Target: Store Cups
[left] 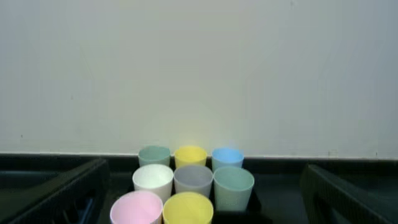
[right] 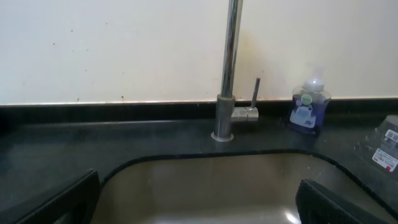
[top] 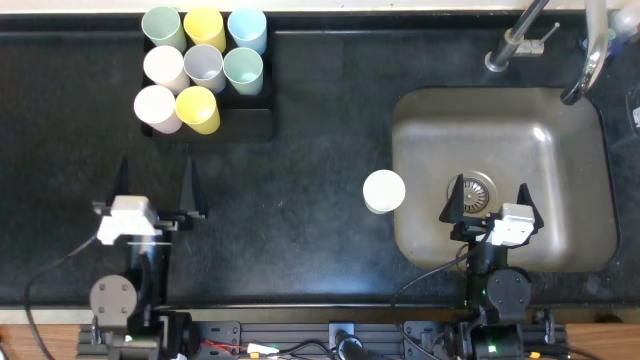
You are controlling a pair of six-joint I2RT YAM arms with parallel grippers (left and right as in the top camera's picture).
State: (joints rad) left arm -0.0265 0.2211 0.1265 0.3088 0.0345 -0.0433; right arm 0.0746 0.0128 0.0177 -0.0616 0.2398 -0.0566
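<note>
The one cup still out of storage, a white cup [top: 384,191], stands on end on the dark counter [top: 320,150], just beside the left rim of the sink [top: 400,110]; its long axis is therefore vertical, though whether the rim faces up cannot be told. The right gripper [top: 490,183] hangs over the sink basin with its jaws spread wide and empty, and the cup lies to its left at about the same depth, outside the gap between the jaws, which point toward the faucet [right: 231,68]. This is clearly the nearer arm. The left gripper [top: 155,162], jaws likewise spread and holding nothing, is well apart from the cup on the left. It faces the black tray [top: 250,118] at the far left, where eight cups [left: 189,183] stand in rows and the near right slot looks free. A likely next move has the left arm swing right to straddle the cup from its side.
</note>
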